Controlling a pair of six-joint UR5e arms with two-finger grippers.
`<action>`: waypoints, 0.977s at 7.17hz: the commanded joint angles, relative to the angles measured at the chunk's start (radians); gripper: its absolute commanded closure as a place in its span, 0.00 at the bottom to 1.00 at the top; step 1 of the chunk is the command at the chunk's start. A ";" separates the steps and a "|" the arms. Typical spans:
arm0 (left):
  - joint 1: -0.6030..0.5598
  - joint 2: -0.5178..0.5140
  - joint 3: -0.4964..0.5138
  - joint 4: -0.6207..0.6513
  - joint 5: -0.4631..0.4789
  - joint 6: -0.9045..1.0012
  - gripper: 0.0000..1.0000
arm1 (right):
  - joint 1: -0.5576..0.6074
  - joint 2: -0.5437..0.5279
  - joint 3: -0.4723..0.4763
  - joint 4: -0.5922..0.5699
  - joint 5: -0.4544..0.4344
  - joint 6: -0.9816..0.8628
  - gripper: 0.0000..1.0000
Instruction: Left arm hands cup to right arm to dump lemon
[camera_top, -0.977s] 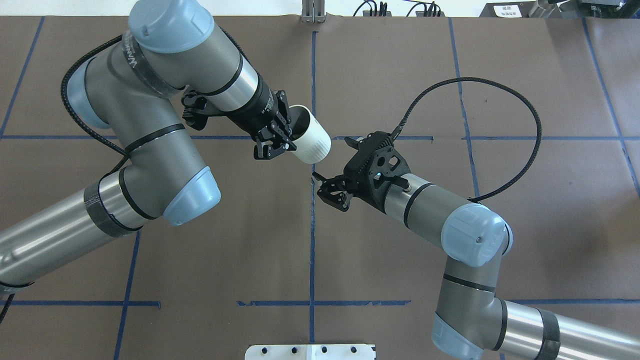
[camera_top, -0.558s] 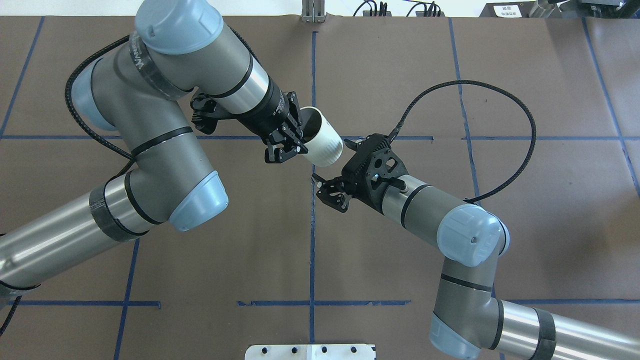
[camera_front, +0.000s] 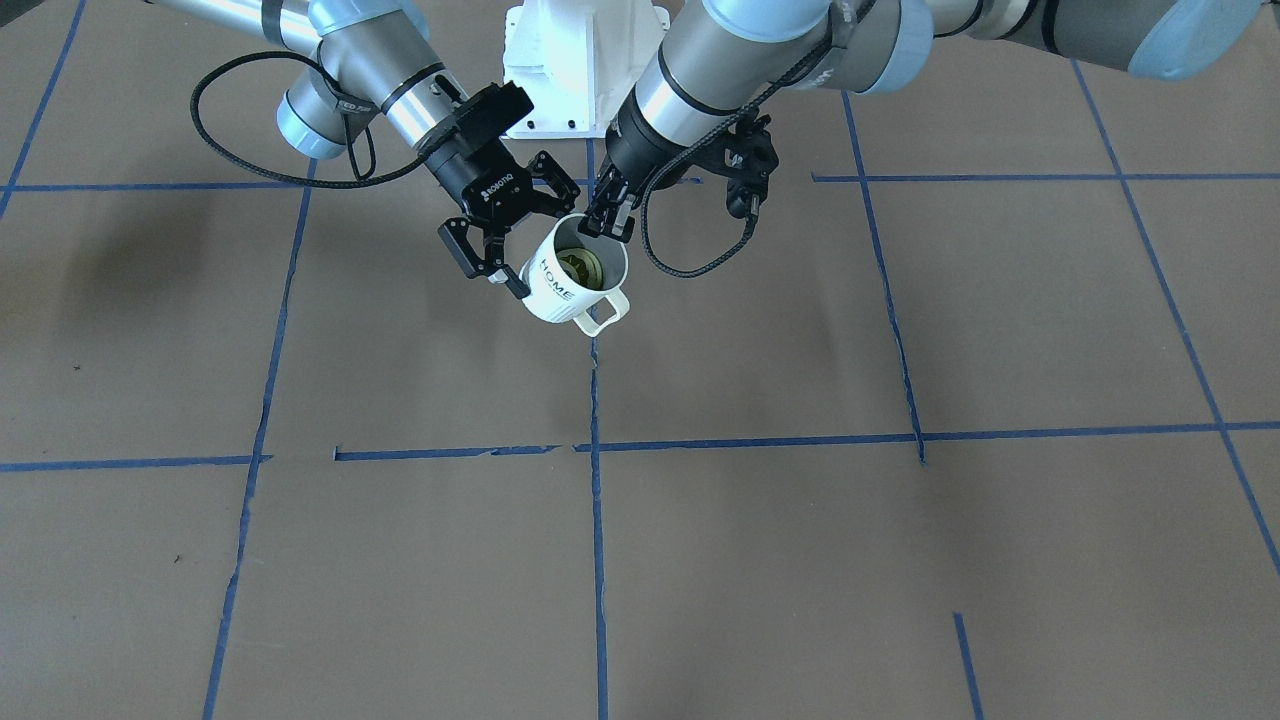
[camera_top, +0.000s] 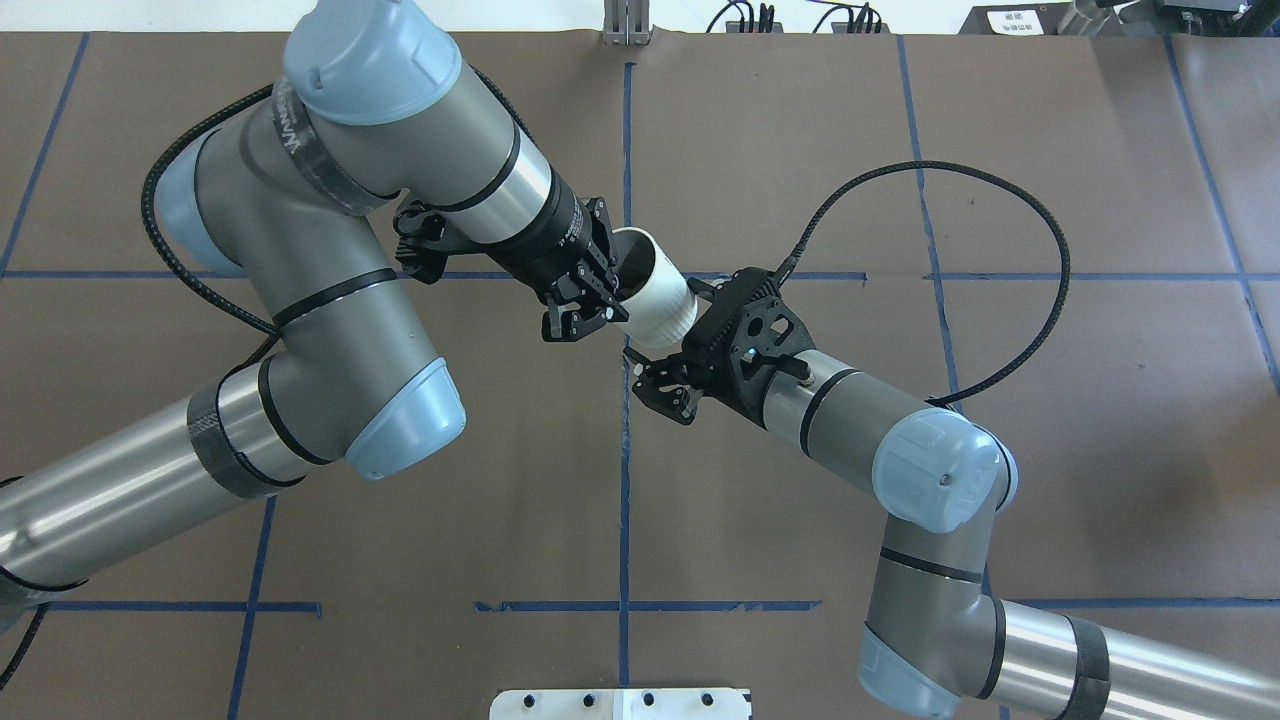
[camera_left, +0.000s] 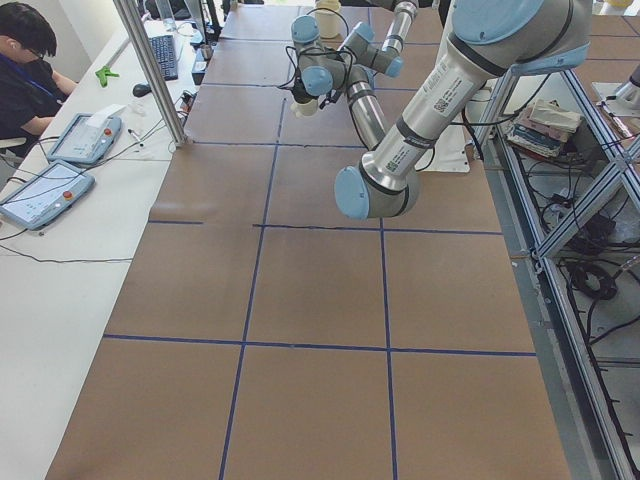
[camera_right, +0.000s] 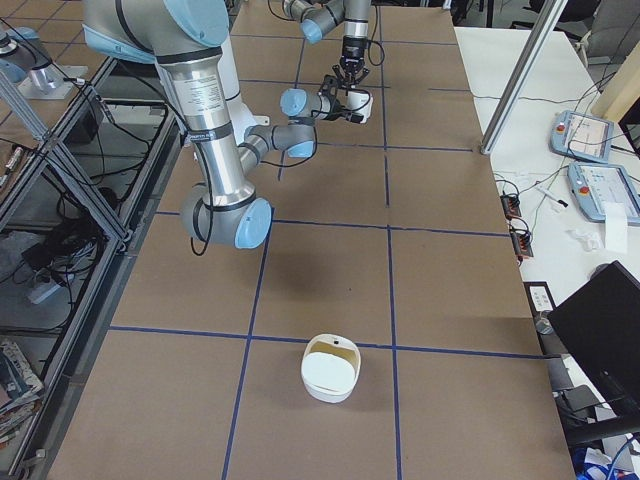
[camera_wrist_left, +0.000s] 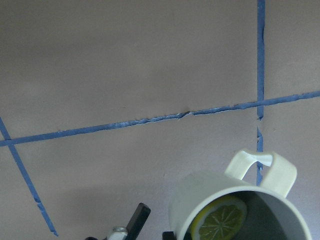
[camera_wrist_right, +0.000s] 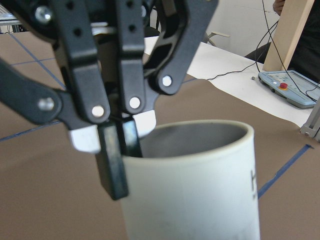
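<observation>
- White cup (camera_front: 560, 295) hangs in the air over the brown paper table (camera_front: 800, 560), near the centre line on the robot's side. It looks tilted, with the handle toward the operators.
- Yellow lemon (camera_wrist_left: 220, 220) is inside, low against the wall. It looks like a slice from the left wrist view.
- Holding it: the left gripper (camera_front: 603, 222) is clamped on the rim, one finger inside and one outside.
- Receiving: the right gripper (camera_top: 662, 322) has its jaws spread wide, with the cup's lower body between them. I can't tell whether the pads touch the wall yet.
- My read: mid-handover, and the right side hasn't taken the load.
- Risk 1: if the left lets go before the right clamps, the cup drops and the lemon goes with it.
- Risk 2: if the right closes low on a smooth, tilted wall, the cup may pivot or slip out once the rim pinch is gone.
- Risk 3: the two sets of fingers are close together, so any sideways nudge on closing could knock the rim grip or hit the left fingers.
- Risk 4: more tilt during the swap spills the lemon early. The white bowl (camera_right: 330, 368) is well apart, toward the table's right end.
</observation>
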 joint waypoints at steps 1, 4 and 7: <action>0.008 0.002 -0.001 0.000 0.003 0.000 1.00 | 0.000 0.000 0.001 0.000 -0.002 -0.002 0.01; 0.021 0.001 -0.028 0.000 0.001 0.000 0.99 | 0.000 -0.002 0.002 0.001 -0.002 -0.002 0.01; 0.026 0.005 -0.042 -0.003 -0.004 0.007 0.75 | 0.003 -0.002 0.003 0.003 -0.002 -0.005 0.36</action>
